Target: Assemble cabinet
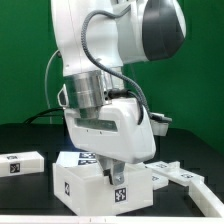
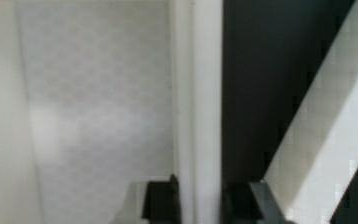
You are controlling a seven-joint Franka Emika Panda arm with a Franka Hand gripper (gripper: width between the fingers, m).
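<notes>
Pinching a thin flat white panel edge, the gripper sits closed.

A black table is lying under a green backdrop. A dark cable is trailing across the table toward the exterior view's left.

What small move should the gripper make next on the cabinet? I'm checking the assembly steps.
Probably keep the grip and slide the cabinet to the right, toward the corner of the white frame. The gripper is shut on a thin upright panel edge, and the arm sits low over the cabinet.
</notes>
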